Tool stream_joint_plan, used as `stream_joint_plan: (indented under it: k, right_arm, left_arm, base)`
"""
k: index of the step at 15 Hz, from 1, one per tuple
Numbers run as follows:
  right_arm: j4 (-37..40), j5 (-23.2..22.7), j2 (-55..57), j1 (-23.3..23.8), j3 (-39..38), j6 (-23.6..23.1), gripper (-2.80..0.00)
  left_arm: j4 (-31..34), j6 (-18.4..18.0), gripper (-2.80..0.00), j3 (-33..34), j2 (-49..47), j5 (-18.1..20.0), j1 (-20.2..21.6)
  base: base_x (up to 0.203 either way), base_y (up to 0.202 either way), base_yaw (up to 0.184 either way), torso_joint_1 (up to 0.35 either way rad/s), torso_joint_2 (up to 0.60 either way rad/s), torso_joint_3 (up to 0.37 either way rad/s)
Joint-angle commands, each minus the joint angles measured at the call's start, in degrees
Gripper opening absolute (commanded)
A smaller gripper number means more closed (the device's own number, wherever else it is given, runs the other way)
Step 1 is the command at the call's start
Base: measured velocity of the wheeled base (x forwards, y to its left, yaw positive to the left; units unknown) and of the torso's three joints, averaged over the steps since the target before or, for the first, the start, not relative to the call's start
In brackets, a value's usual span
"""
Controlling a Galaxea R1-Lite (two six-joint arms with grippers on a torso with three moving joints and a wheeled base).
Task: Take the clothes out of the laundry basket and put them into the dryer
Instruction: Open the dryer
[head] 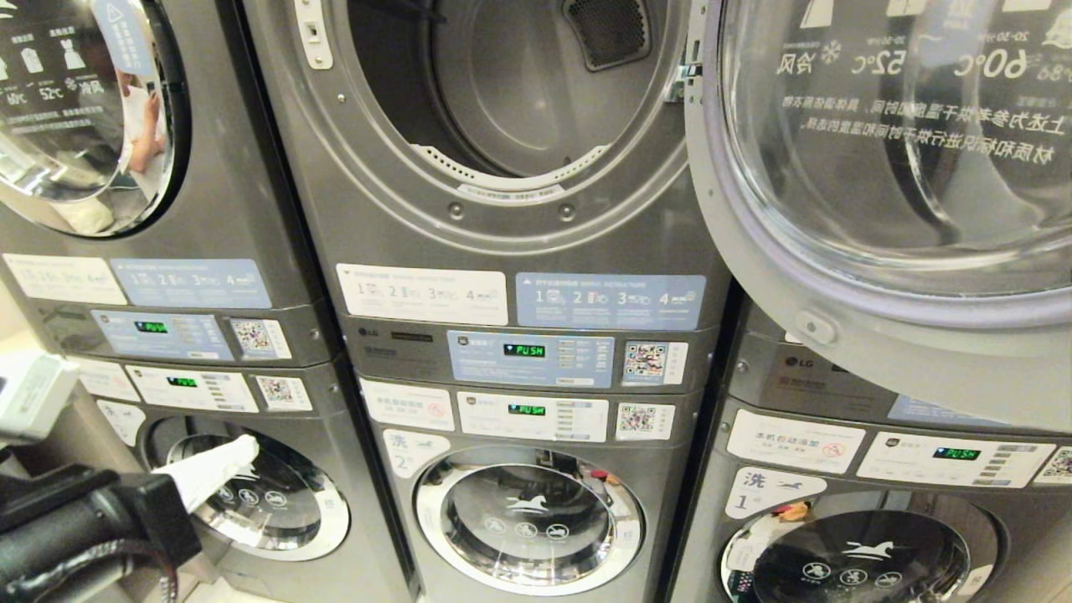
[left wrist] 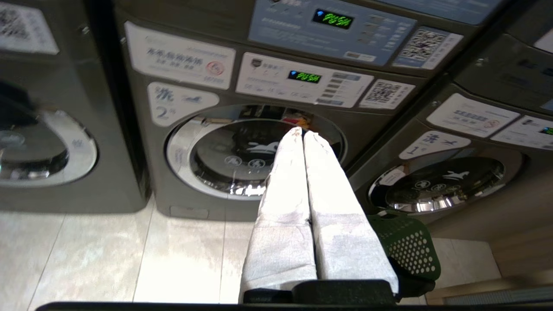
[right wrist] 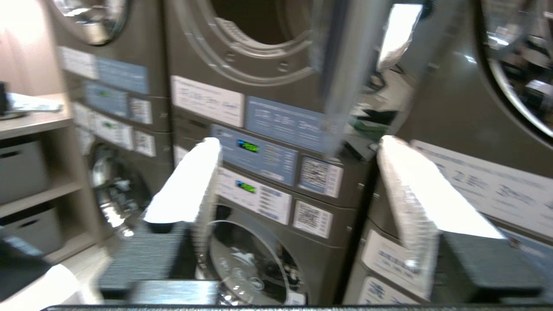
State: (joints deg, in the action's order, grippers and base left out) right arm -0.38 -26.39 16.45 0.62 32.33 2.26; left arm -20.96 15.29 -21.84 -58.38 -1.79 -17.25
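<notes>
Left gripper (left wrist: 302,134), its white-padded fingers (left wrist: 281,207) pressed together with nothing between them, hangs low in front of the lower washer door (left wrist: 255,151), with the green laundry basket (left wrist: 406,246) on the floor just beside and below it. Right gripper (right wrist: 298,164), seen only from its own wrist, stands with its pads (right wrist: 190,190) spread and empty, facing the control panels (right wrist: 263,160) beneath the open dryer drum (head: 511,92). The dryer door (head: 888,167) hangs swung out above and to the outer side of the right gripper. No clothes are visible in either gripper or in the drum; the basket's contents cannot be made out. Judged risks: with its fingers pressed together, the left gripper would push garments aside instead of taking them if it descends unopened; a rising right arm could strike the projecting door edge, which overhangs its path; and a loosely pinched garment could snag on the drum rim (head: 502,188) or fall to the floor.
</notes>
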Motion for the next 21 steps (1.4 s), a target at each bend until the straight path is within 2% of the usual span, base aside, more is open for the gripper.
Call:
stream_joint_plan:
  k: [1, 3, 7, 10, 12, 18, 21]
  right_arm:
    - [0.0, -3.4, 0.8, 0.0, 0.7, 0.0, -2.80]
    - [0.0, -11.0, 2.1, 0.1, 1.7, 0.2, -2.80]
    - [-0.5, -12.4, 8.6, 0.3, 3.7, -0.1, -2.80]
    - [-5.6, -8.3, 12.6, 1.4, 4.3, -0.1, -2.80]
    - [-7.6, -6.4, 14.8, 1.5, 4.5, -0.2, -2.80]
    - [-7.5, 2.9, 15.4, 1.6, 4.3, -0.9, -2.80]
    - [-7.6, 7.1, 16.9, 1.6, 4.0, -2.8, -2.80]
  left_arm:
    - [2.2, 1.1, -2.80, 0.5, 4.5, -1.1, 0.8]
    - [8.9, 4.6, -2.80, 0.4, 8.7, -4.0, 0.9]
    - [19.2, 7.1, -2.80, 2.1, 17.2, -8.9, 1.0]
    - [23.0, 8.2, -2.80, 3.9, 21.4, -10.0, 1.2]
    - [23.2, 8.2, -2.80, 4.2, 21.8, -10.0, 1.2]
    - [24.7, 8.2, -2.80, 4.7, 23.3, -11.4, 1.3]
    - [25.6, 8.1, -2.80, 5.4, 25.7, -11.6, 1.3]
  base:
    - [0.000, 0.000, 0.000, 0.000, 0.00, 0.000]
    - [0.000, 0.000, 0.000, 0.000, 0.00, 0.000]
    - [0.000, 0.000, 0.000, 0.000, 0.00, 0.000]
    - [0.000, 0.000, 0.000, 0.000, 0.00, 0.000]
    - [0.000, 0.000, 0.000, 0.000, 0.00, 0.000]
    - [0.000, 0.000, 0.000, 0.000, 0.00, 0.000]
    - [0.000, 0.000, 0.000, 0.000, 0.00, 0.000]
